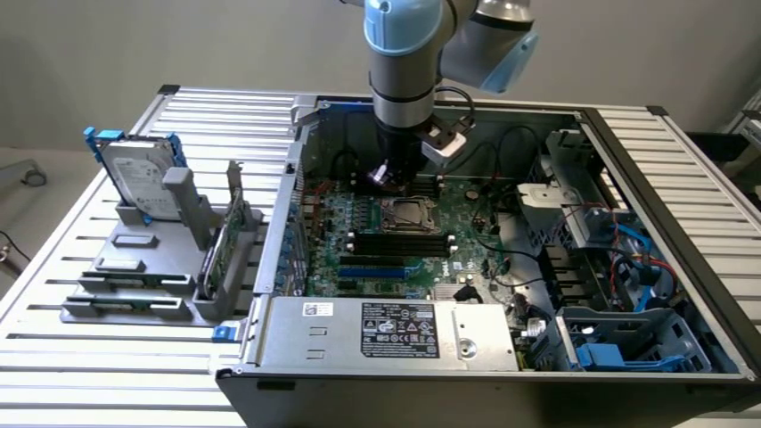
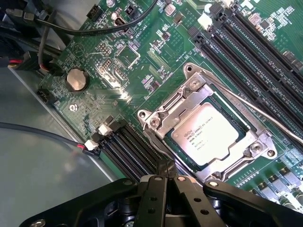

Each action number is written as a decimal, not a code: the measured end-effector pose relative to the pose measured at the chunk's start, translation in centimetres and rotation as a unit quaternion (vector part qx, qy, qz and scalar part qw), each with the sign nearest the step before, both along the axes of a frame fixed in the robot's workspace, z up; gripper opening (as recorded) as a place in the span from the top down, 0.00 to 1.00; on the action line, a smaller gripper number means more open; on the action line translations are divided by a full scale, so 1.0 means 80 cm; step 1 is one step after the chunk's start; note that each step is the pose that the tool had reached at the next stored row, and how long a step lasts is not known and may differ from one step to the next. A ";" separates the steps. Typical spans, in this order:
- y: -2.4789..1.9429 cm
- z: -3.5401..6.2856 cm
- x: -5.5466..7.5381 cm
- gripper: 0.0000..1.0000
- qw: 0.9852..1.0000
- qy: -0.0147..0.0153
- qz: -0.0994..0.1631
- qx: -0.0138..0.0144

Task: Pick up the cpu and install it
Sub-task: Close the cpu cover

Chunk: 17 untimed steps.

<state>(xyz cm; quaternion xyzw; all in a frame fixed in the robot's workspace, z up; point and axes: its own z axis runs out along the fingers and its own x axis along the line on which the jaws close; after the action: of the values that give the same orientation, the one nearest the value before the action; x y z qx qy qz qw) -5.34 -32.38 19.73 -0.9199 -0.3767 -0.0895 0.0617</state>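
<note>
Wrist view has the cpu lying flat inside the socket frame on the motherboard, its silver top showing. The hand sits just beside the frame's edge, fingers pressed together, holding nothing. To my eye, the careful thing here is keeping those closed tips off the chip and confirming it sits level and square.
</note>
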 end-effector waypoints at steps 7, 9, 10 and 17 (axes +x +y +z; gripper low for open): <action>-0.0002 0.000 0.002 0.89 1.000 0.000 0.000 0.000; -0.0004 0.000 0.002 0.89 1.000 0.000 0.000 0.000; -0.0005 0.000 0.003 0.89 1.000 0.000 0.000 0.000; -0.0016 0.000 0.004 0.89 1.000 0.000 0.000 0.000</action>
<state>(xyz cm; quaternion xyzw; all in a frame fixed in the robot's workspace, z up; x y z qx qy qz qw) -4.99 -32.51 19.71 -0.9199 -0.3767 -0.0896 0.0617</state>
